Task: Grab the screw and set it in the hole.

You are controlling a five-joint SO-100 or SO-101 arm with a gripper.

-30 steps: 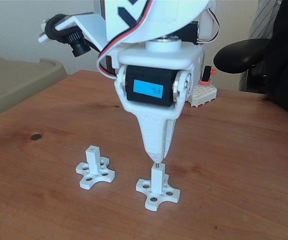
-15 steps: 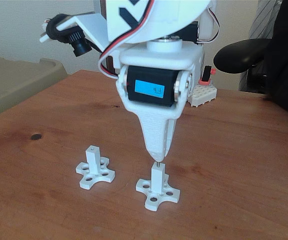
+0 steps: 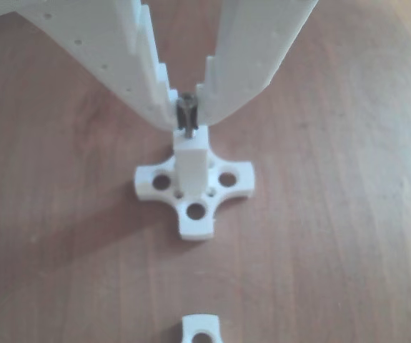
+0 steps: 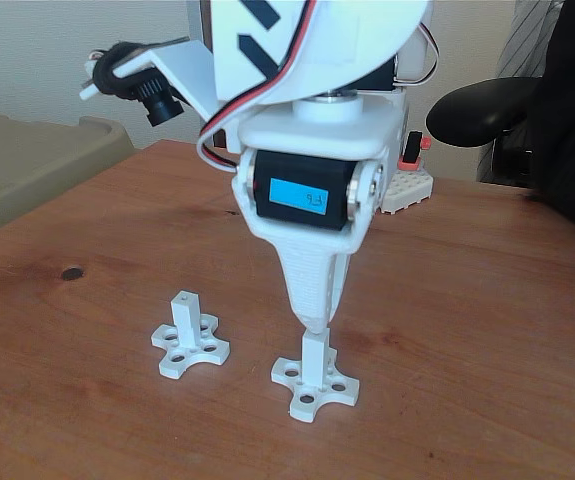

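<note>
Now the gripper (image 3: 188,118) sits lower than a second ago, its white tips almost touching the post (image 4: 313,358), where a short gap with bare shaft showed before. Its ridged plastic fingers (image 3: 144,78) pinch the screw (image 3: 187,114), a thin dark metal pin standing upright right above the post's top face. The hole is covered by the screw and fingertips, so how deep the screw sits cannot be told. The post is square and rises from a cross-shaped white base (image 3: 194,211) with round holes. Left of it in the fixed view stands a second post (image 4: 189,335) on the wooden table (image 4: 487,330).
</note>
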